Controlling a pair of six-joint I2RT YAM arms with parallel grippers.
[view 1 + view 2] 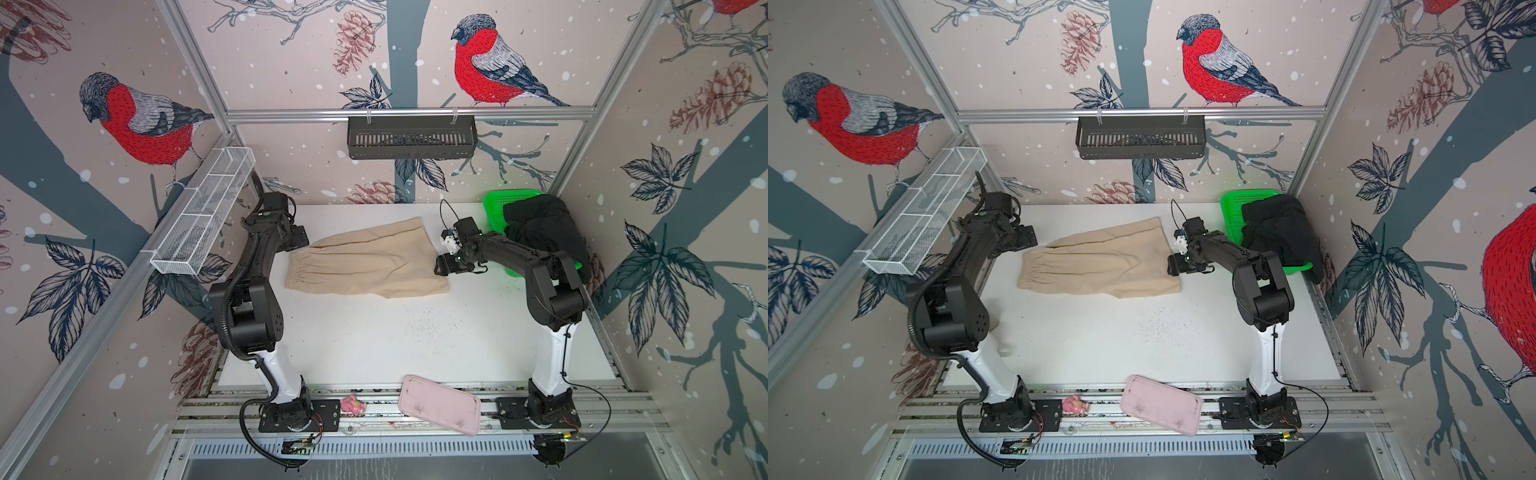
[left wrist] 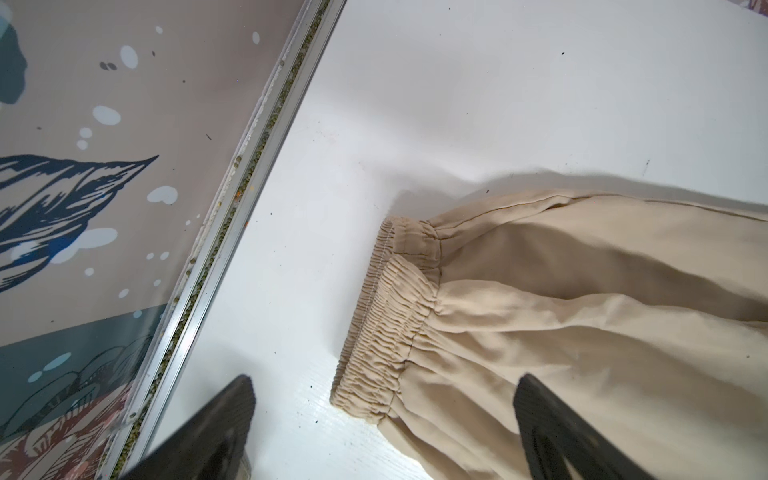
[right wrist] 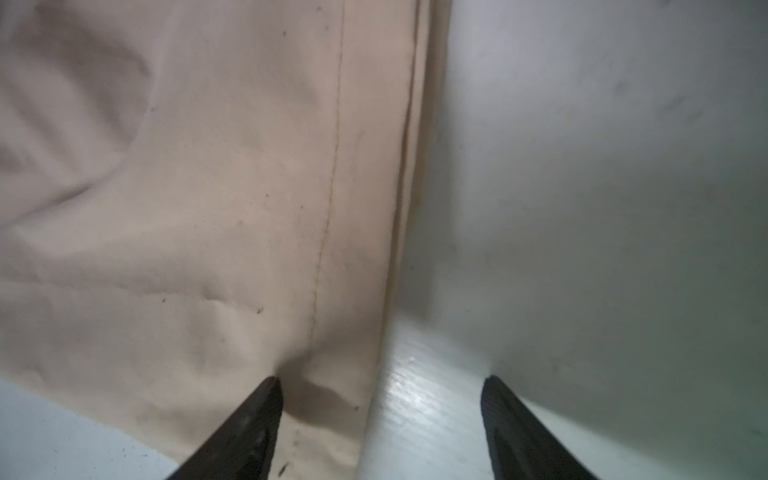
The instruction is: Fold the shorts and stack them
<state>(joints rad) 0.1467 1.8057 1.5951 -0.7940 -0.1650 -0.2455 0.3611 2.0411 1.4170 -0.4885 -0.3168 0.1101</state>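
Observation:
The beige shorts [image 1: 365, 257] [image 1: 1100, 259] lie flat on the white table [image 1: 374, 340], with the gathered waist to the left and the leg hems to the right. My left gripper [image 1: 303, 243] [image 2: 384, 378] hovers open over the far corner of the waistband [image 2: 386, 316], gripping nothing. At the right hem, my right gripper [image 1: 441, 266] [image 3: 382, 379] is open; one of its fingers [image 3: 249, 424] is over the beige cloth [image 3: 208, 208] and its mate is over bare table. The black shorts [image 1: 544, 232] [image 1: 1279, 232] sit crumpled in the green basket [image 1: 511, 197] at the back right.
A pink tray [image 1: 438, 405] and a small pink toy [image 1: 353, 405] lie on the front rail between the arm bases. A white wire basket [image 1: 203, 216] hangs on the left wall. A black basket [image 1: 411, 137] hangs on the back rail.

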